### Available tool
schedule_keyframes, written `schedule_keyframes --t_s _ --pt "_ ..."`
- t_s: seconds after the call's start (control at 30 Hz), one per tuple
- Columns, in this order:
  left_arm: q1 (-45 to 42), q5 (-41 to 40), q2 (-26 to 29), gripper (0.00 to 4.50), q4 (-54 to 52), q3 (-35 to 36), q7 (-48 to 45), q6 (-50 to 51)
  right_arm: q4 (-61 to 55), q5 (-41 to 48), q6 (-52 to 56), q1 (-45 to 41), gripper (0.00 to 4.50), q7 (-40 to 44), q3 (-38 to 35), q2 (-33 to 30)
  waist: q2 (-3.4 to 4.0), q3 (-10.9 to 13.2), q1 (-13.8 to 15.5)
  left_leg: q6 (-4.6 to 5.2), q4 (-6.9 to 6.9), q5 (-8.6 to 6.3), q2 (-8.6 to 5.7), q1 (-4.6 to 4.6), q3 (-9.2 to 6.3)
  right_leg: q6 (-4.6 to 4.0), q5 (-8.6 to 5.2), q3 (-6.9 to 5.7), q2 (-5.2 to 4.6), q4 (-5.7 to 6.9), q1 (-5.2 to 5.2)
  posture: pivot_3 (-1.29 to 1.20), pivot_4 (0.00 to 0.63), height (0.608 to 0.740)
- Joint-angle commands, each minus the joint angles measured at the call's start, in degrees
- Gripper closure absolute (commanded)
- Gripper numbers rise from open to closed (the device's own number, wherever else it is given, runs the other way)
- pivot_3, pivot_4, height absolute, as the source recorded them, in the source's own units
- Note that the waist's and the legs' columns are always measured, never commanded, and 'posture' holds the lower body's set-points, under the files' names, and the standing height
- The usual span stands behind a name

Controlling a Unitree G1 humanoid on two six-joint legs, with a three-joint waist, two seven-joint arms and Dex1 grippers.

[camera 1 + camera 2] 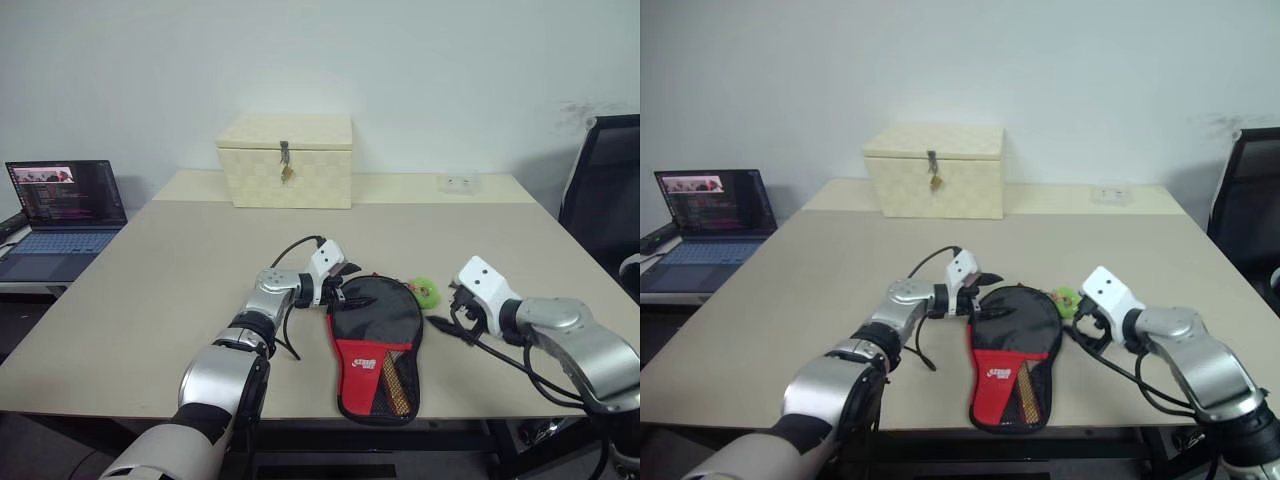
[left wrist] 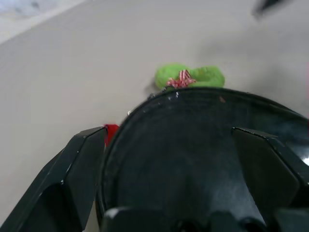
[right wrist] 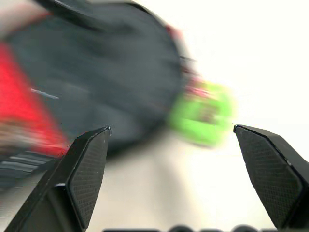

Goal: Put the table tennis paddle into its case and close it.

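The case (image 1: 375, 340), a black paddle-shaped pouch with a red logo panel and a mesh pocket, lies flat near the table's front edge, its round end pointing away from me. Its green pull tag (image 1: 425, 291) rests on the table at the upper right of that round end. The table tennis paddle is in the case, its tan handle showing through the mesh. My left gripper (image 1: 346, 284) is open at the upper left rim of the case, and the left wrist view has the black round end (image 2: 193, 159) between its fingers (image 2: 63, 188). My right gripper (image 1: 455, 318) hovers open just right of the case, with nothing between its fingers (image 3: 82, 174).
A cream checkered latched box (image 1: 286, 160) stands at the back of the table (image 1: 180, 270). An open laptop (image 1: 62, 215) sits on a lower surface to the left. A black chair (image 1: 605, 190) stands at the right, and a small white outlet (image 1: 458, 182) lies at the back right.
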Motion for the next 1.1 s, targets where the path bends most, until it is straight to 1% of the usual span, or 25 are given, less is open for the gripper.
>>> schedule_keyframes --t_s 0.03,0.13,0.23,0.27,0.37,0.5,0.53,0.57,0.67,0.83,0.87,0.9,0.93,1.1 --pt "0.19 0.78 -0.37 0.04 -2.22 -1.35 -0.16 -0.39 8.46 -8.02 -13.73 -3.38 0.0 0.7 5.03 -0.84 0.01 0.01 -0.22 0.0 0.0 0.0 0.02 0.0 0.02 -0.01 0.0 0.03 0.02 0.0 -0.01 0.0 0.15 0.74" --pt "0.38 0.88 -0.51 0.04 -2.24 -1.75 0.07 -0.23 15.16 -13.02 -22.11 -5.35 0.0 0.89 8.16 -0.29 0.01 0.02 -0.23 0.0 0.0 0.0 0.02 -0.02 0.05 -0.02 0.01 0.05 0.02 0.01 -0.05 0.0 0.15 0.74" --pt "0.5 0.78 -0.61 0.04 -2.22 -2.04 0.24 0.05 20.42 -15.65 -26.4 -7.31 0.0 0.07 9.56 3.05 0.01 0.02 -0.25 0.0 0.01 0.0 0.01 -0.03 0.05 -0.14 0.08 0.05 0.01 0.0 -0.04 0.0 0.15 0.74" --pt "0.55 0.71 -0.62 0.04 -2.23 -2.12 0.27 0.12 21.75 -16.55 -27.5 -7.8 0.0 -0.31 9.81 3.88 0.01 0.02 -0.31 0.0 0.01 0.0 0.01 -0.03 0.06 -0.27 0.15 0.06 0.01 0.01 -0.04 0.0 0.15 0.74" --pt "0.71 0.78 -0.94 0.04 -2.31 -2.39 0.33 0.32 26.25 -19.22 -30.22 -9.56 0.0 -1.78 10.44 6.7 0.02 0.03 -0.3 -0.01 0.01 0.01 0.03 0.0 0.04 -0.28 0.16 0.04 0.02 0.04 -0.04 0.0 0.15 0.74" --pt "0.96 0.97 -1.32 0.04 -2.31 -2.8 -0.55 0.56 30.16 -21.15 -31.33 -11.46 0.0 -2.83 10.19 9.52 0.02 0.03 -0.49 -0.01 0.03 0.01 0.03 0.03 0.06 -0.29 0.17 0.07 0.01 0.05 -0.03 0.0 0.15 0.74" --pt "1.04 0.98 -1.4 0.0 -2.29 -2.9 -1.03 0.72 30.96 -21.73 -31.39 -11.87 0.39 -3.02 10.29 10.03 0.02 0.03 -0.54 -0.01 0.03 0.01 0.03 0.05 0.07 -0.29 0.17 0.07 0.01 0.06 -0.01 0.0 0.15 0.74" --pt "1.12 1.02 -1.46 0.0 -2.27 -3.04 -1.49 0.84 31.53 -22.29 -31.55 -12.12 0.58 -2.99 10.42 10.27 0.02 0.03 -0.58 -0.01 0.02 0.01 0.04 0.07 0.07 -0.29 0.17 0.08 0.01 0.08 -0.01 0.0 0.15 0.74" --pt "1.5 1.55 -1.37 0.0 -2.25 -4.0 -2.68 0.7 31.84 -23.3 -31.73 -12.05 1.56 -2.2 10.12 10.39 0.02 0.03 -0.6 -0.01 0.02 0.02 0.04 0.08 0.06 -0.29 0.17 0.07 0.02 0.11 0.0 0.0 0.15 0.74" --pt "1.91 2.59 -1.14 0.0 -2.03 -5.38 -3.13 0.69 30.12 -23.61 -31.31 -10.73 3.28 0.0 9.12 9.06 0.03 0.03 -0.56 -0.01 0.01 0.01 0.03 0.06 0.06 -0.29 0.17 0.08 0.01 0.07 -0.01 0.0 0.15 0.74" --pt "1.97 2.77 -1.12 0.0 -1.98 -5.59 -3.17 0.67 29.66 -23.68 -31.33 -10.43 3.71 0.37 8.92 8.7 0.03 0.03 -0.54 -0.01 0.01 0.01 0.03 0.05 0.06 -0.29 0.17 0.07 0.01 0.06 -0.01 0.0 0.15 0.74" --pt "2.05 2.95 -1.11 0.0 -1.94 -5.81 -3.21 0.68 29.12 -23.84 -31.41 -10.1 3.97 0.85 8.77 8.07 0.03 0.03 -0.52 -0.01 0.01 0.01 0.03 0.05 0.06 -0.29 0.17 0.07 0.01 0.06 -0.01 0.0 0.15 0.74" --pt "2.13 3.14 -1.11 0.0 -1.9 -6.02 -3.24 0.68 28.55 -23.92 -31.54 -9.73 4.43 1.27 8.47 7.31 0.03 0.03 -0.51 -0.01 0.01 0.01 0.02 0.05 0.06 -0.29 0.17 0.07 0.01 0.06 -0.01 0.0 0.15 0.74" --pt "2.25 3.43 -1.25 0.0 -1.71 -6.67 -3.31 0.94 24.91 -23.66 -31.6 -7.56 4.47 3.75 6.52 3.36 0.03 0.03 -0.26 -0.01 0.02 0.01 0.02 0.06 0.05 -0.29 0.17 0.06 0.01 0.07 0.01 0.0 0.15 0.74"
